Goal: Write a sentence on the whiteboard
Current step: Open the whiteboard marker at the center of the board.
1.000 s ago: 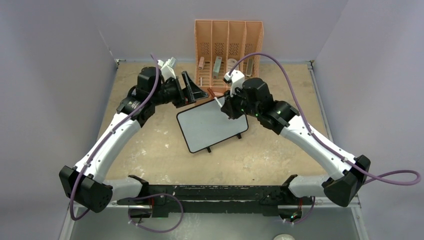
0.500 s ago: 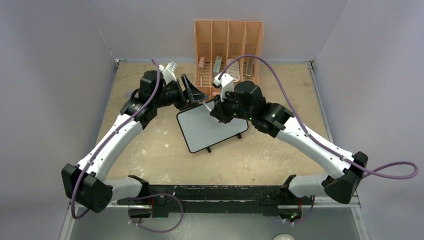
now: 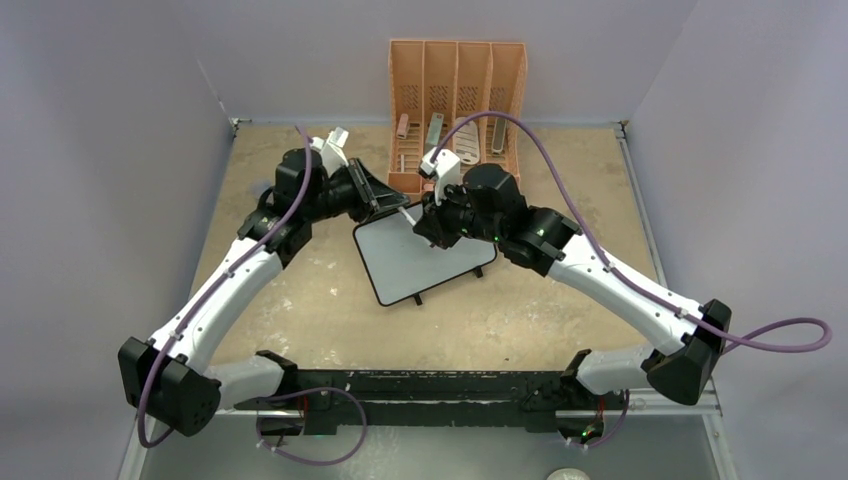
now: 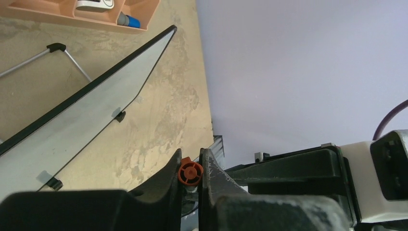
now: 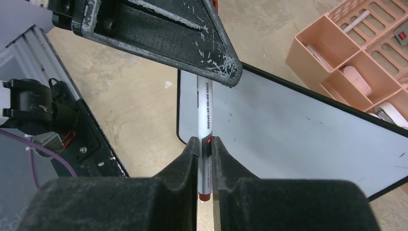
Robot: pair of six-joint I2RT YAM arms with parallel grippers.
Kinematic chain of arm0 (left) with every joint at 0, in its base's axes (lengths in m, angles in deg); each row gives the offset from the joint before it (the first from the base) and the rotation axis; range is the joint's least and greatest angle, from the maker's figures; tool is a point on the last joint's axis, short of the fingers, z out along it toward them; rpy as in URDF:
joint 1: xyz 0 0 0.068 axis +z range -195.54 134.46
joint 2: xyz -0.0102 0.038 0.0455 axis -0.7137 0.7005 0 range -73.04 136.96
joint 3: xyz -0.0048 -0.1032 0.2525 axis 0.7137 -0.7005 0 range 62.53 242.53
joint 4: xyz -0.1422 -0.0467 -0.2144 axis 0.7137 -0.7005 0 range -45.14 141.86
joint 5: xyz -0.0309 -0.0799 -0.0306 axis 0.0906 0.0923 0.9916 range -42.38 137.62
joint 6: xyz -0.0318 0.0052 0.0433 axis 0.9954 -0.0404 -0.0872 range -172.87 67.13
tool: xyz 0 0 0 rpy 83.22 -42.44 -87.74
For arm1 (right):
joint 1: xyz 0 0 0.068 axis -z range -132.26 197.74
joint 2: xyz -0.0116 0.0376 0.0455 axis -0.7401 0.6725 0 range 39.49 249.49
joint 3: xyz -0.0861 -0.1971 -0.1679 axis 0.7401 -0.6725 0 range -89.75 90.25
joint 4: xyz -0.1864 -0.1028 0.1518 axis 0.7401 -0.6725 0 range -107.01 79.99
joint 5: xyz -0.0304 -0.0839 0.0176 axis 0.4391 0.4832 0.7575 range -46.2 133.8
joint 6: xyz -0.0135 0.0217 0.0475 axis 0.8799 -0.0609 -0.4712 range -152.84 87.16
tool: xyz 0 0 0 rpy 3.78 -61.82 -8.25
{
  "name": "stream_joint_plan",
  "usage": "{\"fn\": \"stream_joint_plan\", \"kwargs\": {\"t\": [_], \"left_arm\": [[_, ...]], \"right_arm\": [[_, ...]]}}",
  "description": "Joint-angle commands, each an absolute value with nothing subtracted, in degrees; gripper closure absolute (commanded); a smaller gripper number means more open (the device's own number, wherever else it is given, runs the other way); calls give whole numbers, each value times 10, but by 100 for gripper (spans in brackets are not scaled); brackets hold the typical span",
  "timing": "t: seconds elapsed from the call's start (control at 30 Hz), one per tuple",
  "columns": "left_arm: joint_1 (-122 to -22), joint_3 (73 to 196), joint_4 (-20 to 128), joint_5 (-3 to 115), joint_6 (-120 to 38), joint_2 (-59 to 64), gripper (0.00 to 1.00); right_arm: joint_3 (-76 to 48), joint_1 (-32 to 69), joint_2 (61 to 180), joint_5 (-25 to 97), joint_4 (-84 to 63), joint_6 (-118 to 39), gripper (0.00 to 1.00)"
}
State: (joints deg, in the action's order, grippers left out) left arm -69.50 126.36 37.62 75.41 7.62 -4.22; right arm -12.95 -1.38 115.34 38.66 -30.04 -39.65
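Observation:
The whiteboard [image 3: 420, 258] lies tilted in the middle of the table, white with a thin black frame; its face [image 5: 288, 125] is blank, and the sentence is not in view. Over the middle of the board's far edge my two grippers meet. A white marker [image 5: 205, 108] with a red end runs between them. My right gripper [image 5: 205, 143] is shut on the marker's barrel. My left gripper [image 4: 191, 161] is shut on the marker's orange-red cap [image 4: 190, 173], seen end-on between its fingers. From above, the left gripper [image 3: 398, 207] and the right gripper [image 3: 424, 214] almost touch.
An orange organizer [image 3: 457, 90] with several compartments holding small items stands at the back, just behind the grippers. Its near corner shows beside the whiteboard [image 4: 72, 127] in the left wrist view. Grey walls close in the left, right and back. A black rail [image 3: 420, 385] runs along the near edge.
The right arm carried the marker leftward to the left gripper. The left gripper, open a second ago, has shut on the marker's cap.

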Motion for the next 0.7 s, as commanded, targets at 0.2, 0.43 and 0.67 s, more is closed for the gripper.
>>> {"fn": "stream_joint_plan", "kwargs": {"t": [0.2, 0.43, 0.67], "left_arm": [[-690, 1208, 418, 705, 190, -114, 100], [-685, 1158, 444, 681, 296, -167, 100], [-684, 1107, 494, 683, 383, -205, 100]], "right_arm": [[-199, -16, 1095, 347, -133, -435, 70], [-339, -16, 1009, 370, 87, -534, 34], [-429, -16, 979, 379, 227, -615, 26]]}}
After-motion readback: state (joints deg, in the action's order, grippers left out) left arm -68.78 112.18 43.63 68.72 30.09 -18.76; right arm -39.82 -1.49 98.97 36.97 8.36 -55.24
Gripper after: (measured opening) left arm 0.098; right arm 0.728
